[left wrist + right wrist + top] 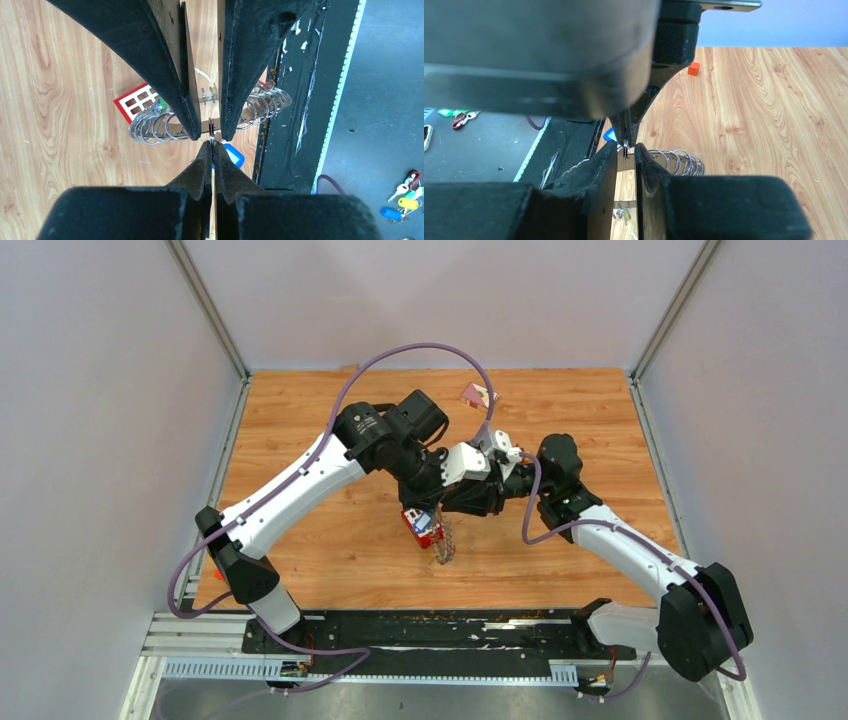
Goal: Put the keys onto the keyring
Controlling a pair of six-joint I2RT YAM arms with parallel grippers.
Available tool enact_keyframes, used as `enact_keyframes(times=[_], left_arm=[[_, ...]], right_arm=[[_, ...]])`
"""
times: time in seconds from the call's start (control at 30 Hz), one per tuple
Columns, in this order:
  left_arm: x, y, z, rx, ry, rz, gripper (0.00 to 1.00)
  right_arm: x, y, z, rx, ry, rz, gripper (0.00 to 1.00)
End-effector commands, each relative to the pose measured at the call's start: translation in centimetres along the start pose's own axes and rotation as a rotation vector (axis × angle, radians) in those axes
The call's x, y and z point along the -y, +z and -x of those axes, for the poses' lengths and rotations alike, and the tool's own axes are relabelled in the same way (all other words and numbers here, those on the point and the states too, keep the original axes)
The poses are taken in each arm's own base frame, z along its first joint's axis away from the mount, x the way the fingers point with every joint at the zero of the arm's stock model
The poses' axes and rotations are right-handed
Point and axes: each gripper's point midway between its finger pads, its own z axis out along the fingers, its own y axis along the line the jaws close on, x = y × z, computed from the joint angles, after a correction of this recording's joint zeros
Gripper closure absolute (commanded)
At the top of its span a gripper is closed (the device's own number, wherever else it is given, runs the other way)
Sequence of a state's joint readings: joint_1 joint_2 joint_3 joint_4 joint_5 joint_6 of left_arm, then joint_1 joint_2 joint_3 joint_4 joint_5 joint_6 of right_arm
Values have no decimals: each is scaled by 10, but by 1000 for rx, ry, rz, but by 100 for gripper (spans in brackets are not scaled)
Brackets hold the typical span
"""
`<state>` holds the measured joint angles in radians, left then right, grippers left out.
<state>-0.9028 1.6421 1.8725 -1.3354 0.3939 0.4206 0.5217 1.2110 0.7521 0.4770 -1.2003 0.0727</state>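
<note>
The keyring [443,543] hangs upright and edge-on under the two meeting grippers. In the left wrist view its rim of wire loops [150,127] spreads to both sides of the right gripper's fingers. Tiny keys [212,92] hang from its band between those fingers. My left gripper [213,142] is shut on a thin metal ring, with a blue key tag [234,155] just behind it. My right gripper [626,149] faces it tip to tip. Its jaws stand narrowly apart over the keyring band [626,168].
A red brick with white window openings [136,101] lies on the wooden table under the ring. An orange cube [694,68] sits farther off. A pink-red block [477,394] is at the back. Spare tagged keys [406,196] lie off the table beyond the black rail.
</note>
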Motion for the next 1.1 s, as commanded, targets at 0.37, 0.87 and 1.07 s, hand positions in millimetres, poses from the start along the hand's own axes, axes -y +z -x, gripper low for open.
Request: enact_keyframes(times=[0.37,0.87,1.07], left_arm=[[9,-19,18,123,54,18,100],[10,-23,23,202,102,41,100],[10,-21,25,205,99,36,100]], right_arm=[[3,4,0,-7,-7,3,74],[-4,-2,24,49,-49,11,73],[-3,-1,21,47,-35,10,74]])
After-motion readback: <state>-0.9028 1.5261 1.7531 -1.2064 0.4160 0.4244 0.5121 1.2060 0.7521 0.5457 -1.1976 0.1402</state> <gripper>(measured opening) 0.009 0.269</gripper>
